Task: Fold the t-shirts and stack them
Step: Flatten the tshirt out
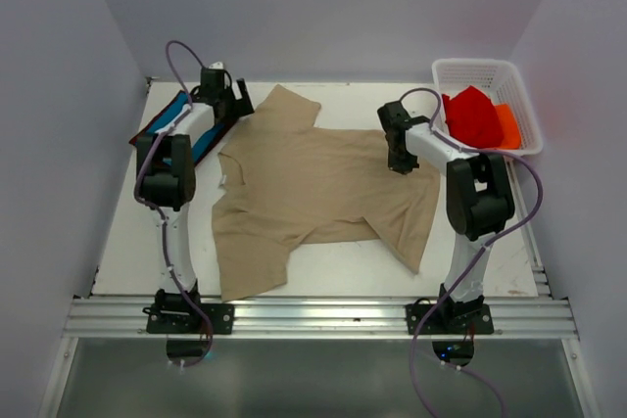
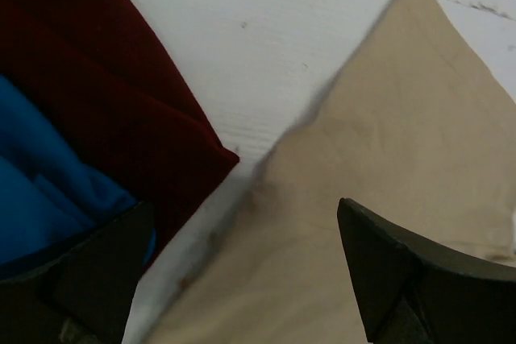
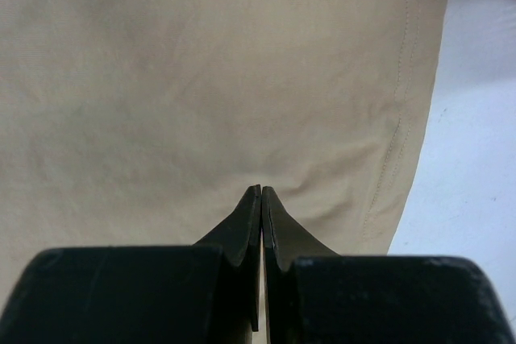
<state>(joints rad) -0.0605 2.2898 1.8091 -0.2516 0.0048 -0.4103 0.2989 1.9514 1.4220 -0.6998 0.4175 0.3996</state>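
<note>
The tan soft-cloth short-sleeved t-shirt (image 1: pixel 323 188) lies spread open on the white table (image 1: pixel 333 276), sideways and with no fold in it yet. One sleeve tip pokes out right under the left gripper (image 2: pixel 242 211), and the hem end sits under the right gripper (image 3: pixel 260 199).

The left gripper's fingers are spread wide with nothing between them, so it's let go and is moving fast by that sleeve, starting to close. Just off to its left is the done pile: a folded dark maroon shirt (image 2: pixel 105 94) with a folded bright blue shirt (image 2: pixel 40 199) that looks to be sitting on top. The right gripper is pinched fully together, tips down by the cloth with the hem seam just to their right. I can't see any fabric caught in them, and I can't tell if they actually touch.

So I'd say two shirts are sorted and we're at the start of folding the third. The next move is the left gripper closing at the sleeve end, while the right stays shut for now. Then both take an edge on the same side — sleeve and hem corner — and carry it over evenly so it doesn't bunch.

Out past the right gripper there's a white plastic mesh basket (image 1: pixel 470 64) with red and orange cloth (image 1: pixel 473 116) in it.
</note>
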